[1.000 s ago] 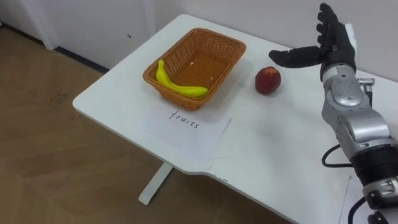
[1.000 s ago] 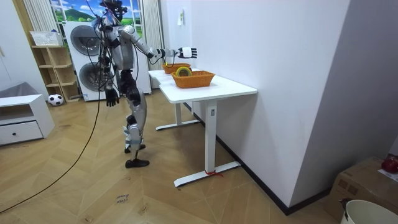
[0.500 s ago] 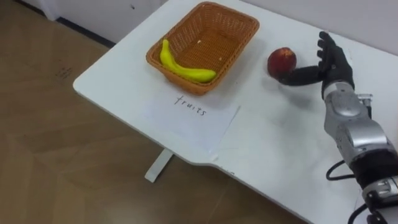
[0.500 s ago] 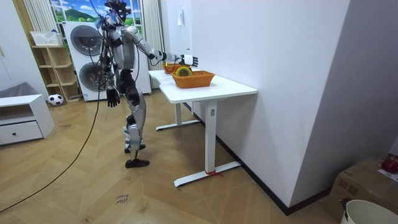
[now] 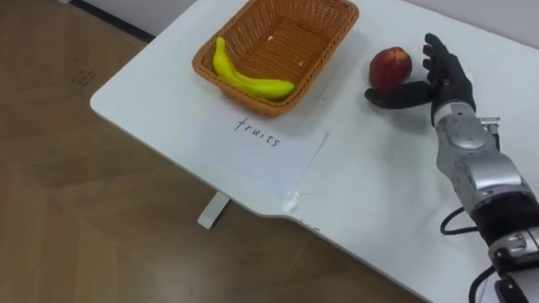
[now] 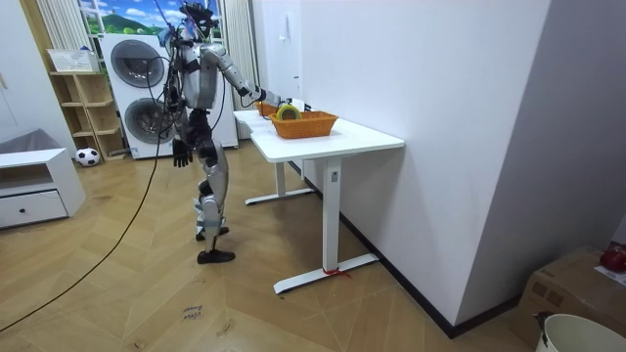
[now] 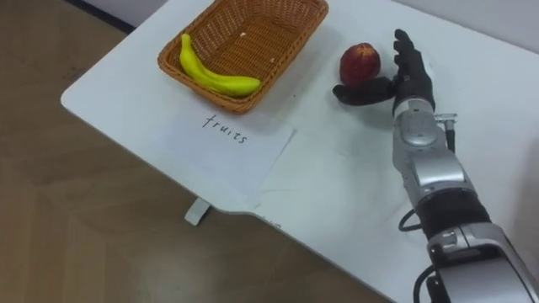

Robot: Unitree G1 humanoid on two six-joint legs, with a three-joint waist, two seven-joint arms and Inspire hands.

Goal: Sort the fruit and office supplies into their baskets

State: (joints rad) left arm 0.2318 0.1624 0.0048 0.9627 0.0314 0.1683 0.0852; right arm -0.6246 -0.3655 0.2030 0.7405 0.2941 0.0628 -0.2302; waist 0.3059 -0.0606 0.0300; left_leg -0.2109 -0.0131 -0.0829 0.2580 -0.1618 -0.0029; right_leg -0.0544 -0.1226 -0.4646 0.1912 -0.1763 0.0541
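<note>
A red apple (image 5: pixel 390 67) lies on the white table (image 5: pixel 379 177), to the right of the woven fruit basket (image 5: pixel 312 25). A yellow banana (image 5: pixel 249 81) rests along the basket's near wall. My right hand (image 5: pixel 443 77) is open just right of the apple, fingers straight and pointing away from me, with the thumb reaching across below the fruit. Whether the thumb touches the apple I cannot tell. In the room view my left hand (image 6: pixel 181 152) hangs relaxed beside my hip.
A sheet of paper (image 5: pixel 265 147) with a handwritten label lies in front of the fruit basket, near the table's front edge. In the room view a second woven basket (image 6: pixel 311 125) holding a roll stands further along the table. Wooden floor lies to my left.
My right hand has come down from above the table to beside the apple. The eye view has tilted down and the scene has shifted.
</note>
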